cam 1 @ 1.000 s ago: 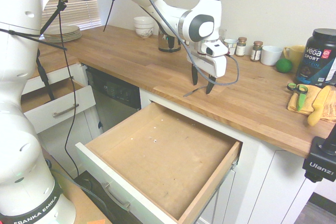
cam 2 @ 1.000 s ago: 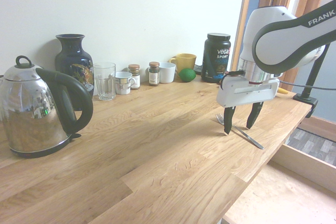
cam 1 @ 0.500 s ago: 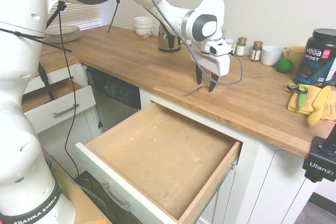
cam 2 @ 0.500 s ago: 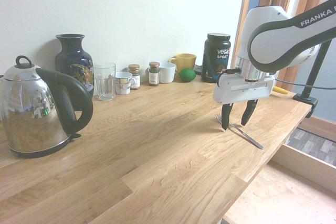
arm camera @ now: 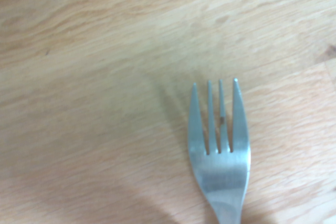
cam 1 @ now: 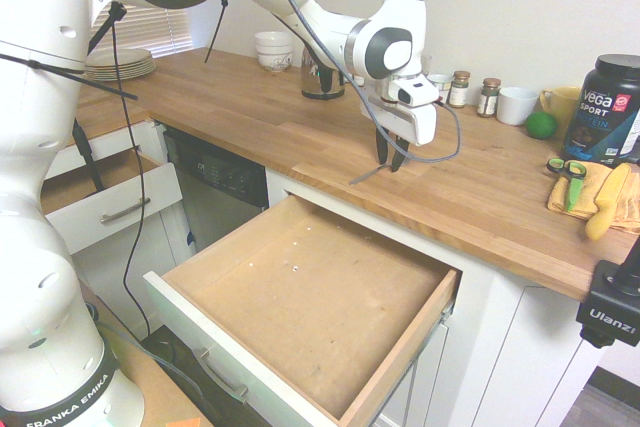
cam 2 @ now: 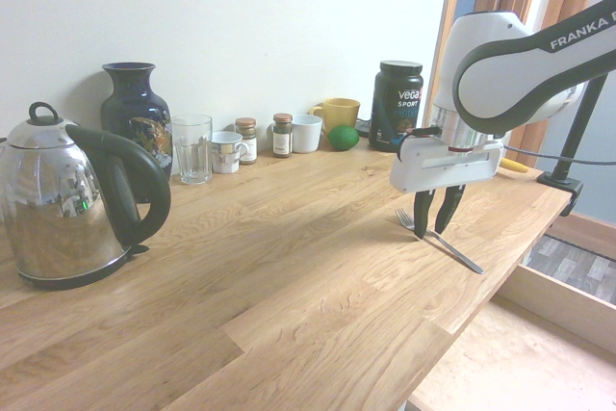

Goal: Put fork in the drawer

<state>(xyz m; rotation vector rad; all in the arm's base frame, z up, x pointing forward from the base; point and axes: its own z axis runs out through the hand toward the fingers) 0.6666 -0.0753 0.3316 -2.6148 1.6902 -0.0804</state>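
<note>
Fork (cam 2: 438,239) lies flat on wooden countertop (cam 1: 250,117), near edge above open drawer (cam 1: 310,297). Our gripper (cam 2: 434,231) straddles its neck, jaws narrowed, not visibly clamped. Left: grasp, lift, place in drawer.

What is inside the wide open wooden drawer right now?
The wide, shallow brown wooden drawer shows only a bare bottom with a few pale specks. The slim silver metal fork lies on the wooden countertop.

"Vega Sport" stands on the black tub (cam 1: 607,107), well beside the claw (cam 1: 390,160); "FRANKA EMIKA" on the arm (cam 1: 52,409); "Ulanzi" on a black mount (cam 1: 609,316).
</note>
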